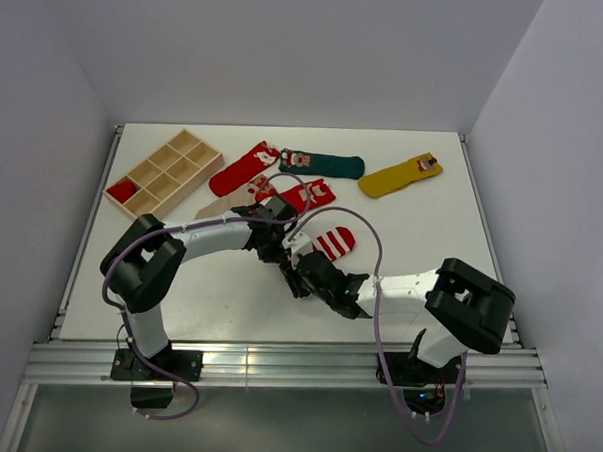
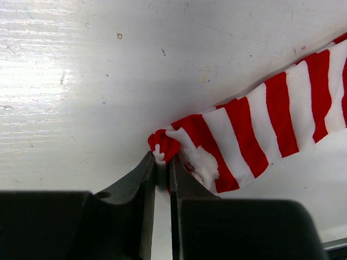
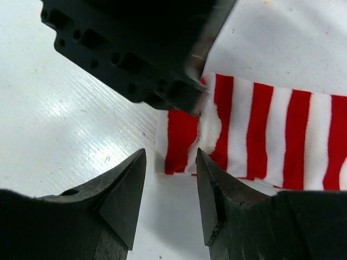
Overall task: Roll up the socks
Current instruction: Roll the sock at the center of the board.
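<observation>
At ten o'clock on the white table (image 1: 430, 262) sits a wooden compartment tray (image 1: 164, 173), and rightwards from it along the far side lie a beige sock (image 1: 222, 205), a red sock (image 1: 242, 168), a second red sock (image 1: 308, 194), a dark green sock (image 1: 324, 164) and, at two o'clock, a mustard yellow sock (image 1: 401, 175). Near the middle the left gripper (image 2: 162, 162) has its jaws pinched onto the bunched end of the red-and-white striped sock (image 2: 260, 130), which lies flat and stretches off towards two o'clock. Just at its five o'clock the right gripper (image 3: 171, 157) stands with jaws parted, clamping nothing, its tips at the sock's edge.
</observation>
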